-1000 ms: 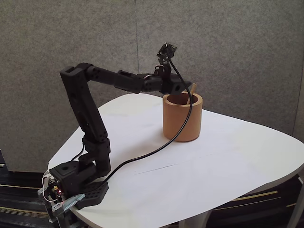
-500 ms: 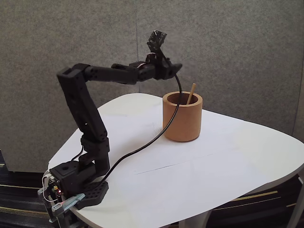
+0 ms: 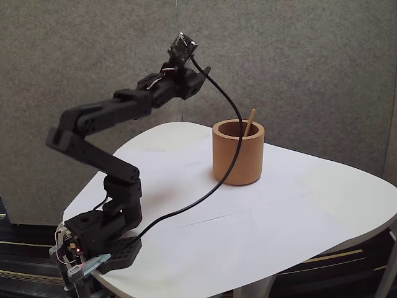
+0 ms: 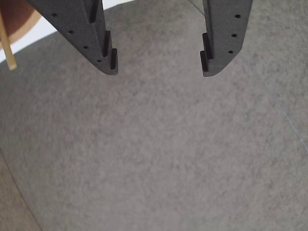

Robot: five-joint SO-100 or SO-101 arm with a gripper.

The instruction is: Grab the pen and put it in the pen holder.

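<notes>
The orange-brown pen holder [image 3: 238, 156] stands upright on the white table [image 3: 279, 217] in the fixed view. The thin tan pen [image 3: 250, 121] leans inside it, its top poking above the far rim. My gripper [image 3: 203, 73] is raised high, up and to the left of the holder, well apart from it. In the wrist view my gripper [image 4: 160, 70] is open, its two dark fingers [image 4: 103, 45] spread with only the grey wall between them. A corner of the holder [image 4: 19, 17] and the pen's end [image 4: 6, 48] show at that view's top left.
A black cable [image 3: 231, 158] hangs from the wrist camera [image 3: 183, 45], crosses in front of the holder and runs over the table to the arm's base [image 3: 99, 239]. A grey felt wall [image 3: 298, 62] stands behind. The table's edge curves near the front right.
The arm has lifted and drawn back to the left, away from the holder's mouth. The pen stays standing in the holder, and the cable has swung with the arm.
</notes>
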